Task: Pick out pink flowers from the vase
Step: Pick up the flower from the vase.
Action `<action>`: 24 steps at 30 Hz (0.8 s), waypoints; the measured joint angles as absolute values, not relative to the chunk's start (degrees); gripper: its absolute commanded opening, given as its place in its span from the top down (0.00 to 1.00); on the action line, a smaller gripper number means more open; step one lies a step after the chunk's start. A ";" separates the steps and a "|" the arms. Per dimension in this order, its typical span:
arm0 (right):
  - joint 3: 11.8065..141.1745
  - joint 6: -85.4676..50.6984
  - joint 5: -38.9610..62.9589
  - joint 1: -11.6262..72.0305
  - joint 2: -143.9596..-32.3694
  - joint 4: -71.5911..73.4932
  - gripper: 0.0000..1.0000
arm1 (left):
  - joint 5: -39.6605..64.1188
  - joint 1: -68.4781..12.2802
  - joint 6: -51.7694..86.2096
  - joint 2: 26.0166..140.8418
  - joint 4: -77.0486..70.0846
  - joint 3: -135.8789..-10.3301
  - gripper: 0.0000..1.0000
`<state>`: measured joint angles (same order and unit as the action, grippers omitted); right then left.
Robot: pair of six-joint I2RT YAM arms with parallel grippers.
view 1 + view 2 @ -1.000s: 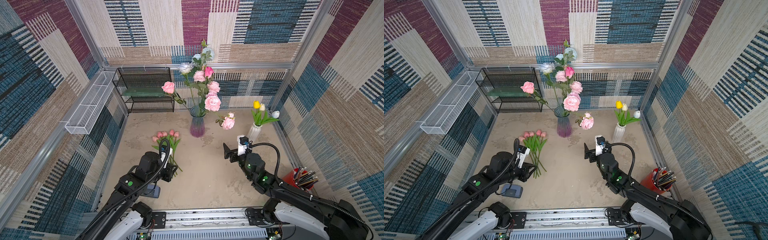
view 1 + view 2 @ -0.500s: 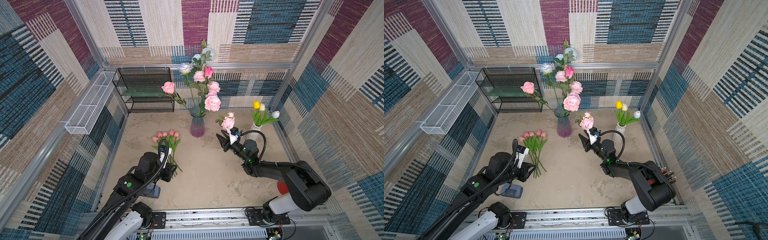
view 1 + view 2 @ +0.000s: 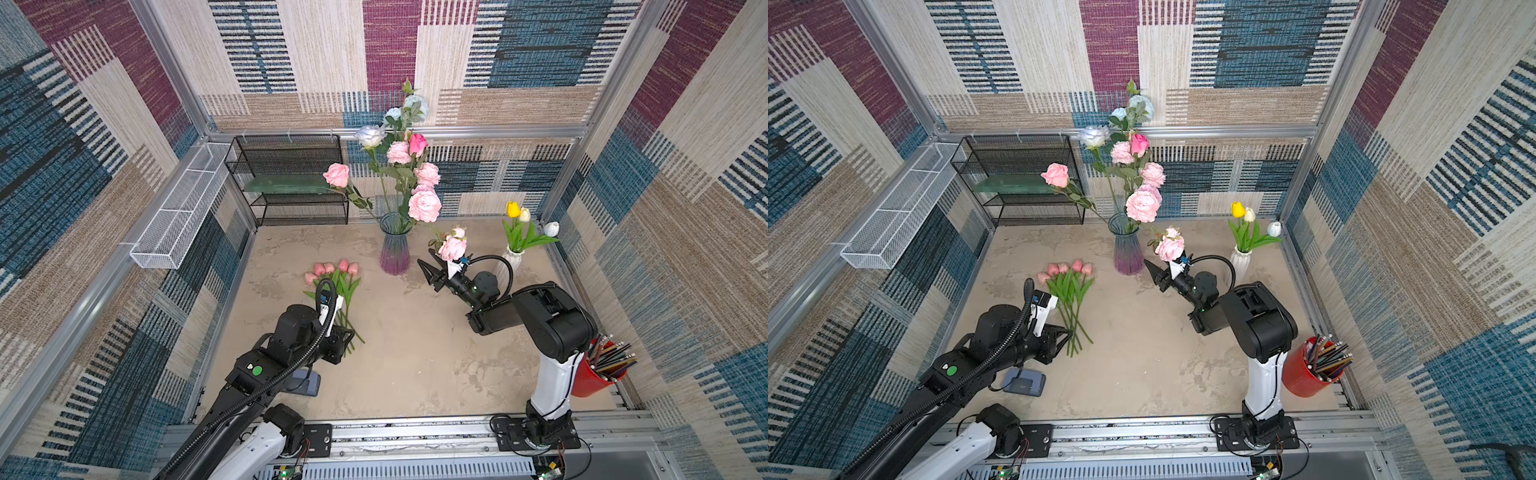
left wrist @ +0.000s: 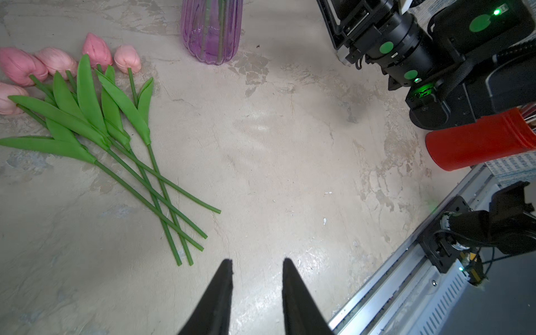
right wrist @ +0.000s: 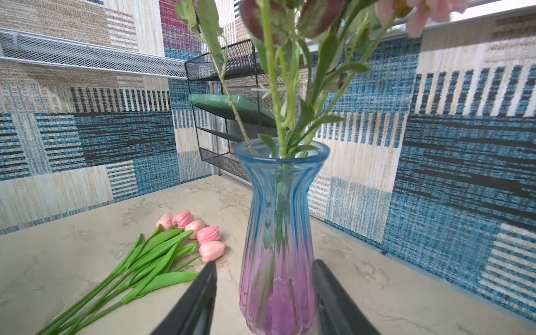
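The blue-to-purple glass vase (image 3: 395, 253) (image 3: 1128, 253) (image 5: 278, 232) (image 4: 211, 32) stands at the back middle of the table. It holds several pink flowers (image 3: 424, 206) (image 3: 1143, 206) among white and pale blue roses. One pink rose (image 3: 452, 248) droops low to the vase's right. Several pink tulips (image 3: 330, 270) (image 4: 98, 52) (image 5: 203, 235) lie flat on the table to its left. My right gripper (image 3: 432, 272) (image 3: 1156, 274) (image 5: 264, 262) is open, pointing at the vase's lower body from a short way off, just under the drooping rose. My left gripper (image 4: 257, 261) (image 3: 1067, 332) is open and empty, beside the tulips' stem ends.
A white vase (image 3: 513, 257) with yellow and white tulips stands at the back right. A red cup of pencils (image 3: 598, 370) sits at the front right. A black mesh rack (image 3: 291, 178) and a white wire basket (image 3: 183, 208) line the back left. A small grey device (image 3: 305, 382) lies under the left arm.
My right arm has swung forward and left, from mid-table to just right of the purple vase, with its jaws narrower than a second ago. The left arm has not moved.
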<state>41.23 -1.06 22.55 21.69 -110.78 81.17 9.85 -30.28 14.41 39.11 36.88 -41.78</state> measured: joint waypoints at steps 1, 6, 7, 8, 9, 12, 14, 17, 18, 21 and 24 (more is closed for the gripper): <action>41.10 -1.08 22.72 21.26 -110.78 81.14 0.40 | 9.85 -30.26 14.39 39.16 36.88 -41.78 0.68; 40.01 -1.28 23.79 20.14 -109.19 81.23 0.41 | 10.55 -30.26 14.20 38.87 36.82 -41.78 0.68; 40.05 -1.39 24.34 19.84 -109.19 81.25 0.42 | 10.68 -30.28 14.17 38.92 36.82 -41.76 0.68; 40.34 -1.87 24.45 19.40 -109.45 81.23 0.44 | 10.70 -30.28 14.15 38.98 36.82 -41.76 0.68; 40.97 -2.63 24.45 18.92 -109.97 81.23 0.45 | 10.72 -30.28 14.13 39.00 36.82 -41.76 0.68; 43.97 -4.32 24.60 17.87 -112.40 81.23 0.49 | 10.83 -30.26 13.96 39.00 36.84 -41.76 0.68; 46.65 -4.73 25.61 17.93 -114.08 81.23 0.52 | 10.83 -30.26 13.80 39.05 36.82 -41.76 0.68; 50.43 -5.98 27.35 18.22 -115.74 81.23 0.55 | 10.85 -30.26 13.78 39.33 36.82 -41.76 0.68; 51.46 -6.42 27.94 18.39 -116.07 81.23 0.55 | 10.85 -30.24 13.78 39.35 36.80 -41.76 0.68; 54.89 -6.63 30.04 19.40 -116.88 81.23 0.55 | 10.85 -30.22 13.78 39.35 36.82 -41.76 0.68; 58.04 -6.28 32.05 20.84 -117.69 81.23 0.55 | 10.87 -30.22 13.78 39.38 36.82 -41.76 0.68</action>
<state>58.04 -6.28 32.05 20.84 -117.69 81.23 10.87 -30.22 13.78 39.38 36.82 -41.76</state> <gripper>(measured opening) 0.450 0.319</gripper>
